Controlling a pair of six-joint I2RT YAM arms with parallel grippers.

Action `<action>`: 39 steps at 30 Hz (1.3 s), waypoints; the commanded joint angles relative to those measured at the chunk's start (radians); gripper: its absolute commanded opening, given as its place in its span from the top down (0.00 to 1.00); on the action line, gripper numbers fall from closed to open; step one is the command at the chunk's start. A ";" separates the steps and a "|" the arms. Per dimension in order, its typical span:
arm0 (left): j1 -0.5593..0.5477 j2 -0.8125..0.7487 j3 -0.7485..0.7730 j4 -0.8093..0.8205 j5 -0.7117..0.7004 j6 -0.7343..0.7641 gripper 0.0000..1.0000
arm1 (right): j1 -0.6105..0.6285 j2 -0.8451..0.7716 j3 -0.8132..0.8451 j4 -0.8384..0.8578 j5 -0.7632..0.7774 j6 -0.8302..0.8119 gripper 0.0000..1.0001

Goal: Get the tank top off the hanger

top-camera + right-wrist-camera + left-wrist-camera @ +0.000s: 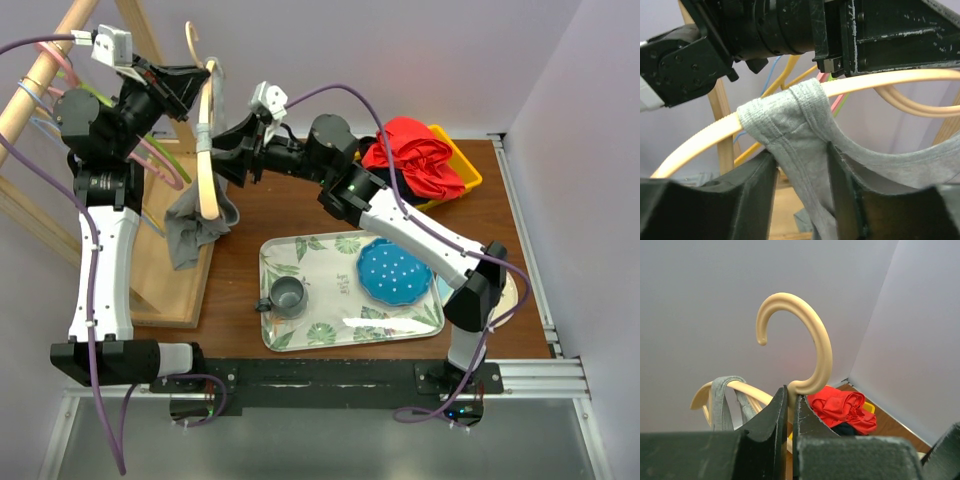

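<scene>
A: From above, the left claw is clamped on the hanger just under its hook and holds it up over the left end of the bench. The tank top hangs from the hanger, bunched and drooping beside the rack base.

B: And the right claw?

A: It's at the hanger's arm, by the shoulder. A sideways tug there could swing the whole hanger round instead of sliding the cloth off.

B: Left wrist view?

A: The fingers pinch the thin neck below the hook. That's a small hold, so a hard pull might twist the hanger in it or pop it free.

B: Right wrist?

A: The strap lies over the hanger arm and runs down between the fingers. The claw is about half narrow. Whether it's pinching the cloth, I can't tell.

B: So what fails?

A: If the bite is loose, the strap slips out and stays on the hanger. If the pull goes straight down rather than along toward the arm's end, the strap only tightens over the arm. Only one strap shows here, and I'd guess the other could snag too.
</scene>
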 commanded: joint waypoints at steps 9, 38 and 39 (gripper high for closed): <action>-0.003 -0.010 0.009 -0.058 -0.176 0.159 1.00 | 0.012 -0.054 0.089 -0.077 0.136 -0.088 1.00; -0.003 0.099 0.195 -0.200 -0.285 0.046 1.00 | 0.071 -0.236 -0.345 -0.087 0.250 -0.102 1.00; -0.003 0.096 0.195 -0.205 -0.260 0.040 1.00 | 0.067 -0.237 -0.350 -0.081 0.270 -0.086 1.00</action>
